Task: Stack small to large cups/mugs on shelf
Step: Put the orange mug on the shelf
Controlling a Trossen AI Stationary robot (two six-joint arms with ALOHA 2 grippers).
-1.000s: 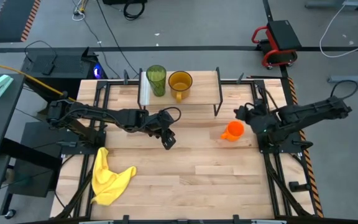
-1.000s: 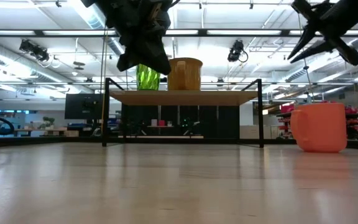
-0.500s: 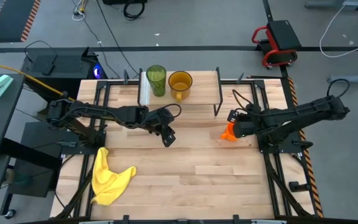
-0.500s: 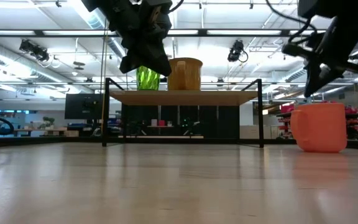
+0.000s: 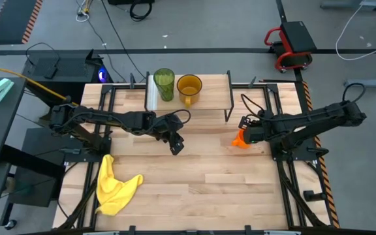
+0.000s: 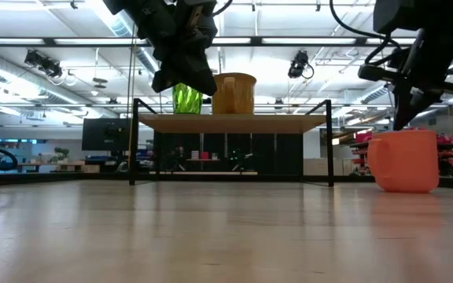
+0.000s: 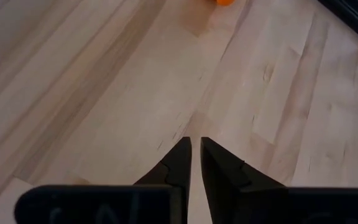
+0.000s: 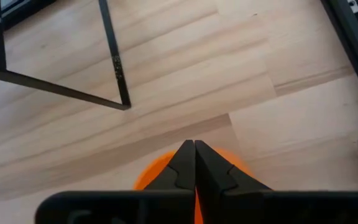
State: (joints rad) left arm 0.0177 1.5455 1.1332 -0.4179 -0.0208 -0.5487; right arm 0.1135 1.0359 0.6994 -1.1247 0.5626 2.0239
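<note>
The green tumbler [image 5: 164, 84] and the amber mug [image 5: 189, 87] stand side by side on the shelf's wooden board [image 5: 209, 98] at the table's far edge; the low view shows both on the board [image 6: 234, 123]. The orange mug [image 5: 239, 140] stands upright on the table near the shelf's right legs. My right gripper [image 5: 245, 132] is shut and points down over it, hiding most of it; its tips [image 8: 194, 145] are over the orange rim [image 8: 151, 176]. My left gripper [image 5: 176, 147] is shut, hovering above the table's middle. My right gripper comes at the orange mug from above, shut fingers pointing down. In the low view its tips [image 6: 403, 124] end just at the rim [image 6: 403, 133]. I cannot tell whether they touch it. The mug stands upright on the table.
A crumpled yellow cloth [image 5: 114, 185] lies near the table's left near corner. The shelf's thin black legs [image 8: 114, 62] stand close beside the orange mug. Bare tabletop [image 7: 166, 81] stretches below my left gripper across the near half.
My right gripper has moved down until it stands over the orange mug, tipping to point downward. Its fingers, spread a second ago in the low view, have shut. The mug stays where it was.
</note>
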